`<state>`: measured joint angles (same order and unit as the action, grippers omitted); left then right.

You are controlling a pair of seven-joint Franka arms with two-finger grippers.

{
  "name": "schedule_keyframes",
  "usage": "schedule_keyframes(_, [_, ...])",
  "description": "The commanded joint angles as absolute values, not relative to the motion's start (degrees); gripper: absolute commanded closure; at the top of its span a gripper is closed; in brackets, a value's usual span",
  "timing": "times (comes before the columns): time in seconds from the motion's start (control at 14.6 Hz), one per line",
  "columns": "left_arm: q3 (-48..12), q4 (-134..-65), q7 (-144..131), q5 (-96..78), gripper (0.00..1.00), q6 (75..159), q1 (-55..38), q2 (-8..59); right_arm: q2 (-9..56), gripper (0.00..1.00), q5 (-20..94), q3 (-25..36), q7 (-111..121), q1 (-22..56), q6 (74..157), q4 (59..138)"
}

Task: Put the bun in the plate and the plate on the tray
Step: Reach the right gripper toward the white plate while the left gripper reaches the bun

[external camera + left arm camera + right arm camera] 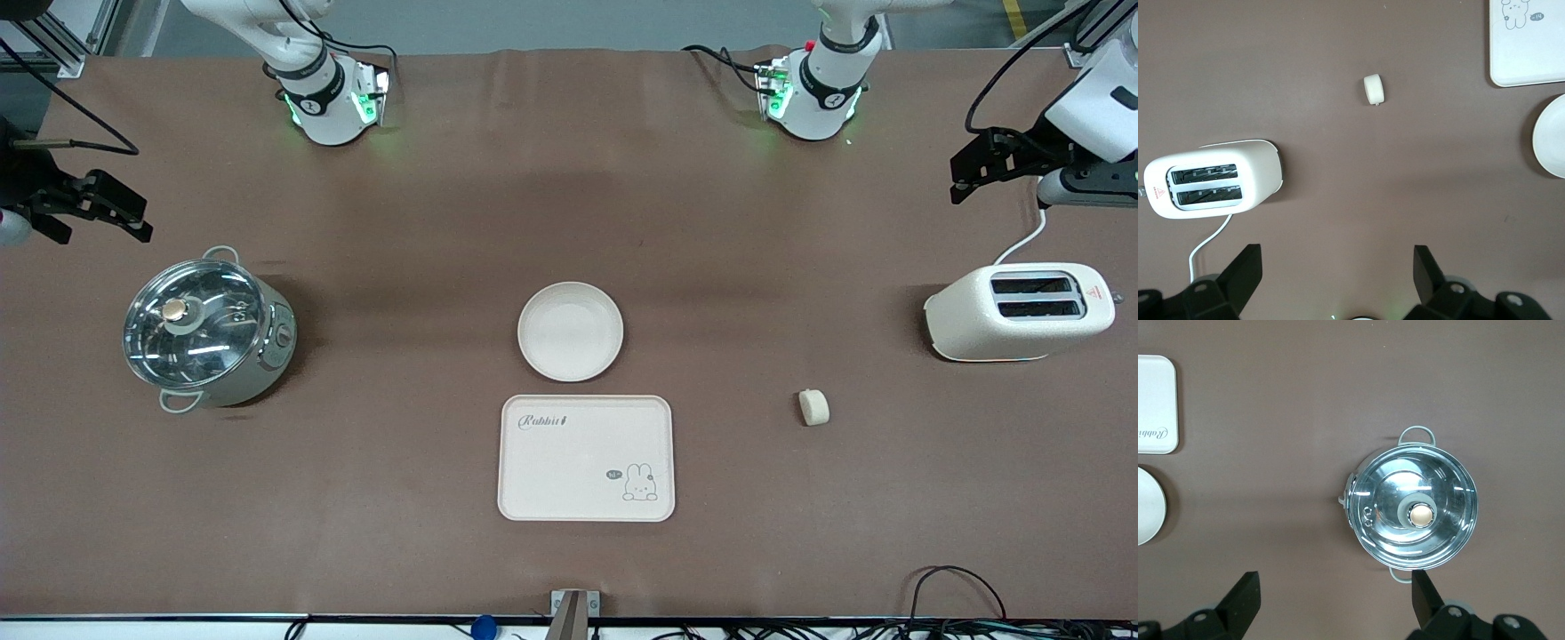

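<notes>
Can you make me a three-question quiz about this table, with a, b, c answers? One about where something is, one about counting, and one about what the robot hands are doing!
1. Where is the small pale cream bun?
a) on the brown table
b) on the round off-white plate
c) on the cream rectangular rabbit tray

2. How many slots does the cream toaster have?
a) one
b) two
c) four

3. What are the left gripper and right gripper doing?
a) holding the bun
b) holding the plate
c) open, holding nothing

Answers: 1 a, the bun lies alone on the table toward the toaster. 2 b, two dark slots show on top. 3 c, both wrist views show fingers spread wide with nothing between.
</notes>
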<state>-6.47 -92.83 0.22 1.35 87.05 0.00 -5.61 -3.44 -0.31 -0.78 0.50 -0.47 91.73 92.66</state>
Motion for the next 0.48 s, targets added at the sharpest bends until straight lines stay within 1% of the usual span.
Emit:
schedule_keyframes(0.0, [-6.42,-90.97,0.26,1.23,0.00,85.69,0.09,-4.92,-4.39,0.00,-0.62,-1.05,-0.35,-0.70,92.02,93.69])
schedule_keyframes(0.14, [-6.33,-90.97,0.09,1.32,0.00,85.78,0.00,-4.49,-4.39,0.00,-0.62,-1.05,-0.44,-0.70,92.02,93.69])
schedule_keyframes(0.27, [-6.42,-90.97,-0.09,1.23,0.00,86.22,0.09,-2.03,-4.13,0.00,1.91,-1.23,-0.61,0.08,92.98,94.48])
schedule_keyframes(0.34, [-6.42,-90.97,-0.17,1.06,0.00,86.92,0.00,-1.24,-2.74,0.00,4.89,-1.40,-2.53,1.39,95.34,95.18])
schedule_keyframes(0.41, [-6.50,-91.49,-0.52,0.88,0.00,89.01,-0.09,-0.36,-0.20,0.00,5.97,-1.49,-6.20,4.71,98.75,96.32])
